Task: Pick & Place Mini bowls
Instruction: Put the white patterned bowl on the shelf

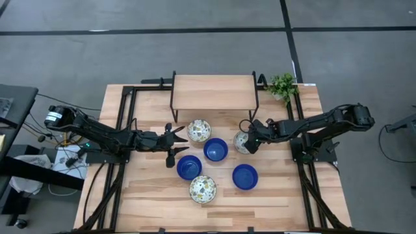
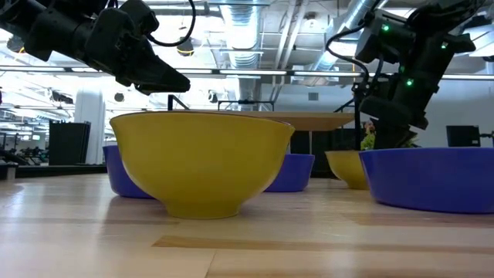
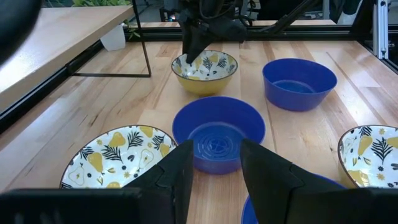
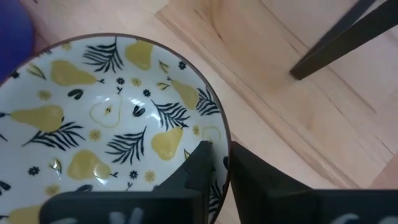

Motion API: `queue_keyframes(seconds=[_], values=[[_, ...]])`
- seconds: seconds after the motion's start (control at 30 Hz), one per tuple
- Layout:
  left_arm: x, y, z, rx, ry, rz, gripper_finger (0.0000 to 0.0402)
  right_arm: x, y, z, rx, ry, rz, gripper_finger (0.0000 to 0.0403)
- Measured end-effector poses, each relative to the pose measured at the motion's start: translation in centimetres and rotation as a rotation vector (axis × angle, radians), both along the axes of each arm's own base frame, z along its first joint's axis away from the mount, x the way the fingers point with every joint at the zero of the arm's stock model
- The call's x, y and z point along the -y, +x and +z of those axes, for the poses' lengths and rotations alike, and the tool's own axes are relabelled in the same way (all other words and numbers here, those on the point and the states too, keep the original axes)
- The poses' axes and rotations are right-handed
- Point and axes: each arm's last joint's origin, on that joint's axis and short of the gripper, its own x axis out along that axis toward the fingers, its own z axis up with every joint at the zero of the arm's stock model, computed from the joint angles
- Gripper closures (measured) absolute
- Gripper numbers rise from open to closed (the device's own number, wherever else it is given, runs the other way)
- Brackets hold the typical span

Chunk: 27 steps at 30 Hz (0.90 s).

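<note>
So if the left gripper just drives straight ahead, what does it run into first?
Most likely the blue bowl dead ahead of the left gripper, whose fingers are open and raised above the table, so it might pass over the rim. Beyond that sits the pear-patterned bowl the right gripper holds.

Bright, even overhead light, soft shadows; foreground yellow bowl slightly soft in low view.

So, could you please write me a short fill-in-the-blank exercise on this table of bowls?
1. The right claw straddles the rim of a ___-patterned bowl.
2. The table holds ___ solid blue bowls.
3. The left claw has its fingers ___, holding nothing.

Missing words: pear; three; open
</note>
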Motion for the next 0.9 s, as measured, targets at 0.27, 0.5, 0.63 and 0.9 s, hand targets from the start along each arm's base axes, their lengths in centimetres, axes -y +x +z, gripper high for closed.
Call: queue_keyframes(seconds=[0.27, 0.5, 0.63, 0.9], values=[[0.0, 0.0, 0.0, 0.0, 0.0, 0.0, 0.027, 0.0, 0.0, 0.0, 0.0, 0.001, 0.0, 0.0369], [0.0, 0.0, 0.0, 0.0, 0.0, 0.0, 0.027, 0.0, -0.1, 0.3, 0.015, 0.004, 0.001, 0.0378], [0.0, 0.0, 0.0, 0.0, 0.0, 0.001, 0.027, 0.0, -0.1, 1.1, 0.04, 0.008, 0.005, 0.0382], [0.0, 0.0, 0.0, 0.0, 0.0, 0.0, 0.027, 0.0, -0.1, 1.7, 0.077, 0.007, 0.005, 0.0397]])
